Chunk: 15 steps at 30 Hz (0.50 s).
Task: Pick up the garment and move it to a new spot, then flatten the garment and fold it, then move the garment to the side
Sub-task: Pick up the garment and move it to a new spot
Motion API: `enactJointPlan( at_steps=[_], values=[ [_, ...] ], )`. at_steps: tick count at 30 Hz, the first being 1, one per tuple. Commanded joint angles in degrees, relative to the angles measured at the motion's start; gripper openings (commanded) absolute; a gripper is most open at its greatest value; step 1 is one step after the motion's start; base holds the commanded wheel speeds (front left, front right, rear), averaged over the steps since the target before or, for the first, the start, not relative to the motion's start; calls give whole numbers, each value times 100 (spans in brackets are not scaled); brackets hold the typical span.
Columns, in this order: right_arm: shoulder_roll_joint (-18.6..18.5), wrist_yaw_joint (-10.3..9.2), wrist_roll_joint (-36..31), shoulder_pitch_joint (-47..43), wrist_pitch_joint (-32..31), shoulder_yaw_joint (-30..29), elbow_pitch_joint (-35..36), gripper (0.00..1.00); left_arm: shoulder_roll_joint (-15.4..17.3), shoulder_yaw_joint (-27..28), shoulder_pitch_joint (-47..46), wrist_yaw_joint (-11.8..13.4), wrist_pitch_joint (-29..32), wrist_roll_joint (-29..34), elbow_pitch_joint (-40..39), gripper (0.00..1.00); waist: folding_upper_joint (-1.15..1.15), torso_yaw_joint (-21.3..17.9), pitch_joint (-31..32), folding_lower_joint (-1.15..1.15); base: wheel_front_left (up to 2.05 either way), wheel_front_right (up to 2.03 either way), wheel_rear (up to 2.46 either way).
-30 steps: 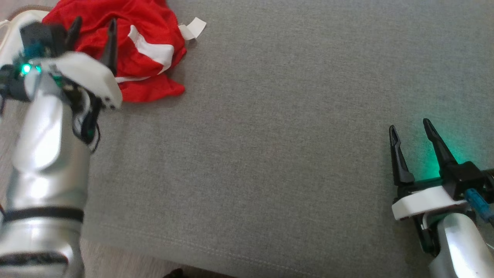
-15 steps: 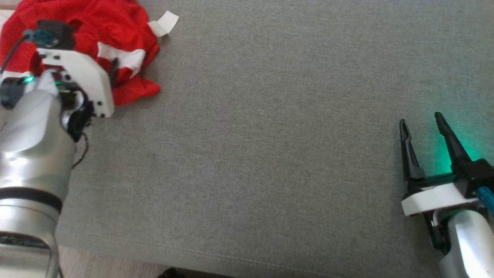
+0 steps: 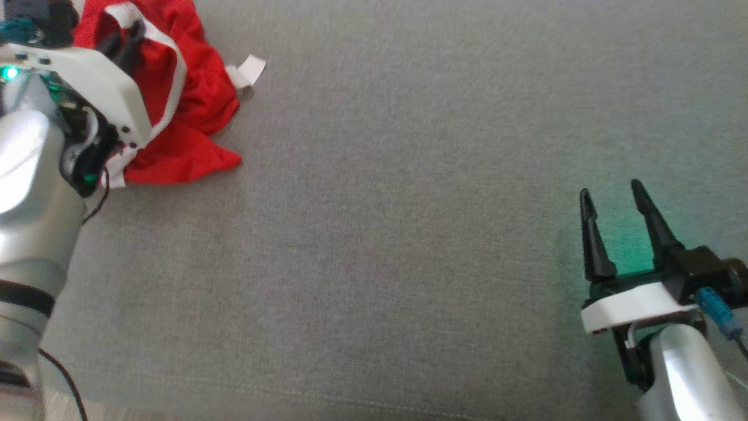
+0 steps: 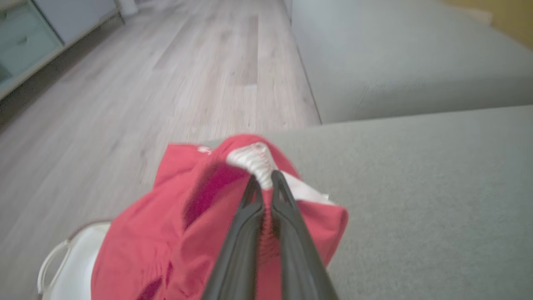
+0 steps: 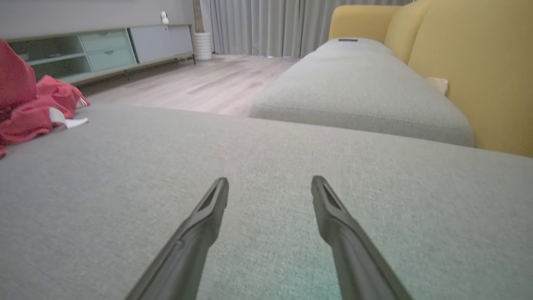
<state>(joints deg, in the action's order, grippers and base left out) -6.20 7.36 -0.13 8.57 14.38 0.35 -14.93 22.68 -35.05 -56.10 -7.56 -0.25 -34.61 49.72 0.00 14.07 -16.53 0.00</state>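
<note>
the right gripper (image 3: 610, 188) hung wide open, empty, over the cushion (image 3: 409, 234). farther off, the left gripper (image 4: 262, 180) was closed tight on the white trim (image 4: 256, 160) of the garment (image 3: 187, 146), bunched at the cushion's far left corner. it looked light, limp, slippery; that trim seemed the firmest hold.

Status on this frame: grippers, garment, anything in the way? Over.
Left gripper shut on white trim of crumpled red fabric garment, at left edge of grey upholstered cushion. Right gripper open, empty, above cushion. No obstruction seen.
</note>
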Motion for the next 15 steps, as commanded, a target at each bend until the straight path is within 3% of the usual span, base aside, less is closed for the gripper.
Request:
enactJointPlan(
  at_steps=[1,7,15],
  values=[
    [61,13,57,-5,62,178,136,100,441,43,-441,8,-87,-103,-350,0,0,-187,342,0,0,0,0],
    [251,13,255,-1,62,211,103,100,827,-788,-595,8,-63,-434,-1475,0,0,-542,829,0,0,0,0],
    [329,13,770,-32,62,422,253,100,1318,-1688,-940,8,-55,-938,-2678,0,0,-1545,1432,0,0,0,0]
  ],
)
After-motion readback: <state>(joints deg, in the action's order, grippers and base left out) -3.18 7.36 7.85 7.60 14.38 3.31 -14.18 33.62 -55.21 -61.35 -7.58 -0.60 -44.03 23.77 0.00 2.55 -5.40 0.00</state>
